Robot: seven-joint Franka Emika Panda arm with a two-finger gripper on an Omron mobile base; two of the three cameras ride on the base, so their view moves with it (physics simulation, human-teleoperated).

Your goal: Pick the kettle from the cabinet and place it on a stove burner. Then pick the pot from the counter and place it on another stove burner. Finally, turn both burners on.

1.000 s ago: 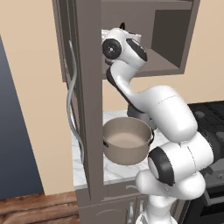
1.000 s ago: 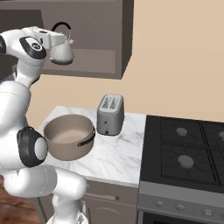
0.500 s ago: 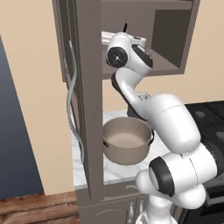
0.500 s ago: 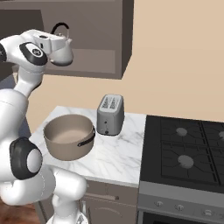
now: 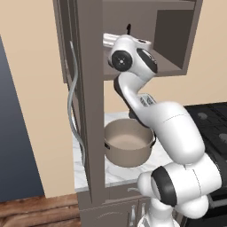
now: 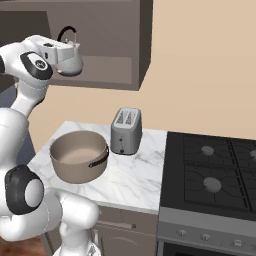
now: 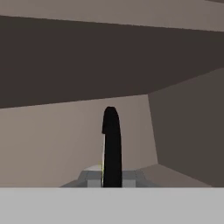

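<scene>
The small silver kettle is inside the open cabinet, low over its shelf; whether it touches the shelf I cannot tell. My gripper is shut on the kettle's thin black handle, which rises between the two fingertips in the hand view. In the left base view my own arm hides most of the kettle. The tan pot sits on the marble counter below the cabinet. The black cooktop lies to the right, with round burners and nothing on them.
A grey toaster stands on the counter between pot and cooktop. The cabinet's open door with its wavy silver handle juts out left of the arm. Stove knobs line the front panel.
The arm's upper links have swung and dropped a little. The kettle, still held by its handle, has barely shifted in the cabinet.
</scene>
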